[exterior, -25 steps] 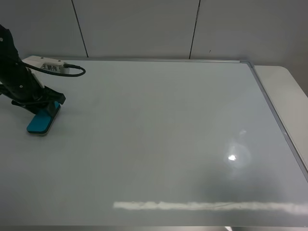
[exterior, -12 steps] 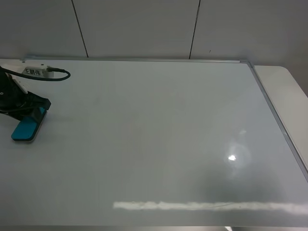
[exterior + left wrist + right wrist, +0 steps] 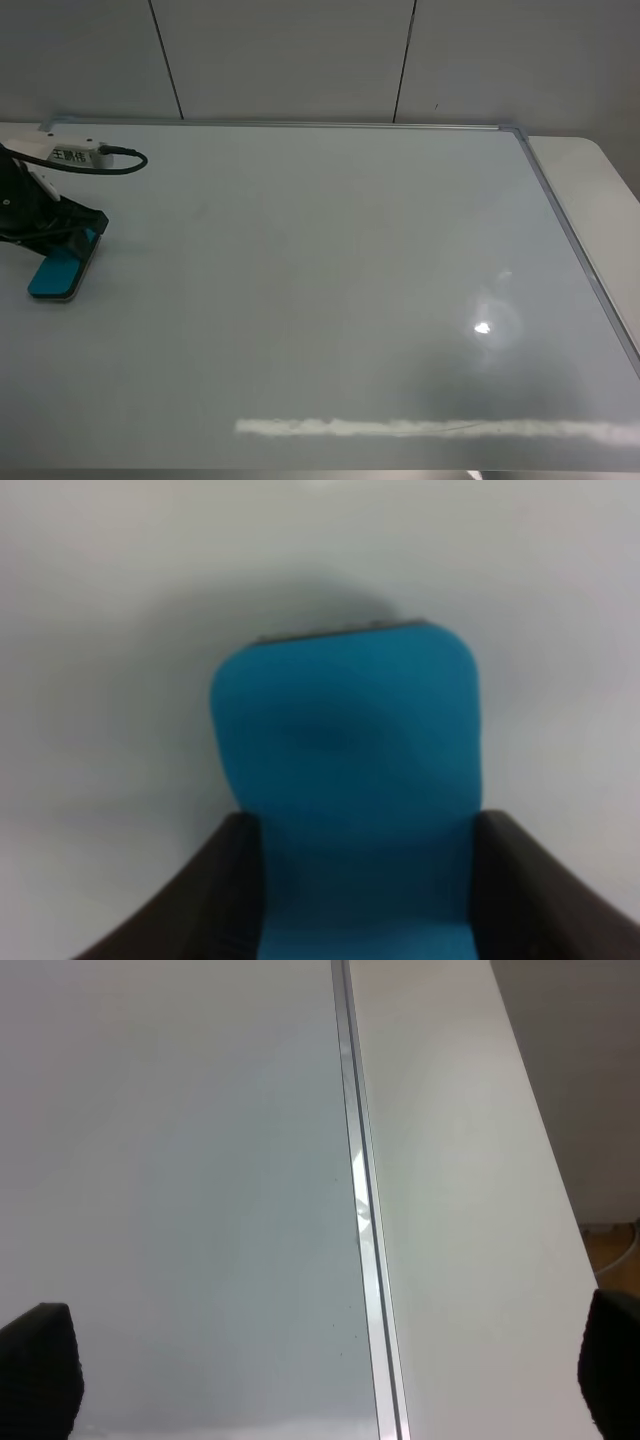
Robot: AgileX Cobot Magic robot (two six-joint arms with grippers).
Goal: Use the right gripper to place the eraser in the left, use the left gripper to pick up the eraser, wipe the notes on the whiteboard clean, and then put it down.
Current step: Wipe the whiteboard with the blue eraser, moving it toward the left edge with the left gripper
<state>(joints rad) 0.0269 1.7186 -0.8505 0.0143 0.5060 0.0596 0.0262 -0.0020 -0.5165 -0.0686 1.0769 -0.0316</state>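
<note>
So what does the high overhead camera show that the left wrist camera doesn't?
Only the high view shows the whole whiteboard with its silver frame, the wall behind, a white labelled block with a looping black cable, and where the left tool works: at the board's far left.

Only the left wrist view shows, close up, the black fingers on either side of the eraser.

Both show the blue eraser held by the left tool against the white board.

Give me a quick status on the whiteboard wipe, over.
Left gripper shut on eraser, at whiteboard's left edge. Right gripper open, empty, over the board's frame. No notes visible on board. Nothing in the way.
</note>
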